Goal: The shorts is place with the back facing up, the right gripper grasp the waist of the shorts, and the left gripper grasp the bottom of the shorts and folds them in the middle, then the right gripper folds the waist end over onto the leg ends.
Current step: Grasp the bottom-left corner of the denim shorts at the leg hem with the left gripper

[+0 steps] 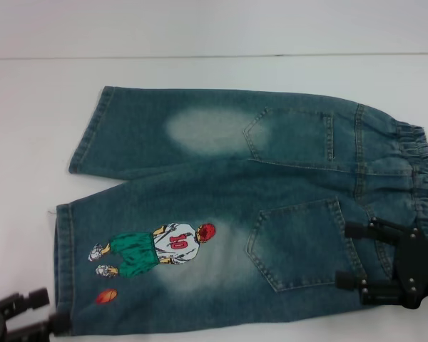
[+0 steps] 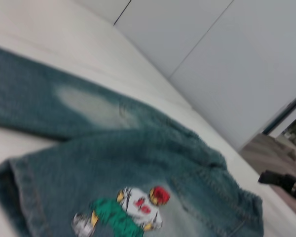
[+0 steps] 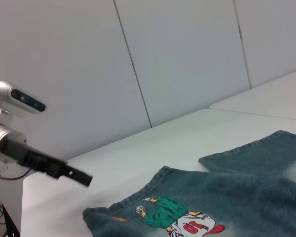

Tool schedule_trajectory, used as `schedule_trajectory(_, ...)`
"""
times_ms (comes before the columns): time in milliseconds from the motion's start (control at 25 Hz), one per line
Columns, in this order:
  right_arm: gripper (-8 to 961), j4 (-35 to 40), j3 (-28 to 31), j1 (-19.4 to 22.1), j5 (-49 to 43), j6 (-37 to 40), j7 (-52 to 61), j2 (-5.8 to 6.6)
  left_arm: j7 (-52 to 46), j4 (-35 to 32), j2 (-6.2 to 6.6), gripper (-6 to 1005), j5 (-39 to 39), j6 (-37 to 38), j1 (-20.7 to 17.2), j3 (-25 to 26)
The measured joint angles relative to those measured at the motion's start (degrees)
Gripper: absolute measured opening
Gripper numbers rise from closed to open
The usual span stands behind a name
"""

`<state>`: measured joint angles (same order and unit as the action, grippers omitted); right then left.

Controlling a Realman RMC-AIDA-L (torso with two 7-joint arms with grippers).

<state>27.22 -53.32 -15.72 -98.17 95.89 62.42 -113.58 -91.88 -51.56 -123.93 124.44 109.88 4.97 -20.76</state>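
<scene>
the shorts [image 1: 250, 206] lie flat on the white table [image 1: 28, 142], back side up, with the long way running side to side — waist [image 1: 417, 178] on my right, leg ends [image 1: 64, 263] on my left. so each arm is already on its own end. my right gripper [image 1: 353, 256] sits over the near part of the waist, by the lower pocket [image 1: 299, 242], fingers spread apart and holding nothing. my left gripper [image 1: 39, 313] is at the near left corner, right beside the hem of the lower leg. it looks open and empty, but only a bit of it shows, so i can't be sure. i think the next job is for both to drop down and pinch the near edge, then carry it away from me to fold the shorts in half. the table is bare and smooth — plain grey walls [image 3: 177, 59] behind it.
</scene>
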Motion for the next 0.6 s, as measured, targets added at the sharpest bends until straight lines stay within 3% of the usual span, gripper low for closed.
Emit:
schedule_trajectory(240, 955, 0.0, 0.1, -0.4, 0.0, -0.4, 0.0, -0.11, 0.9, -1.4, 0.04, 920, 5.5, -0.2, -0.1, 1.0)
schedule_trajectory(600, 955, 0.0, 0.1, -0.5, 0.0, -1.1, 0.0, -0.33, 1.6, -2.0, 0.11, 921, 7.8, -4.0, 0.6, 1.4)
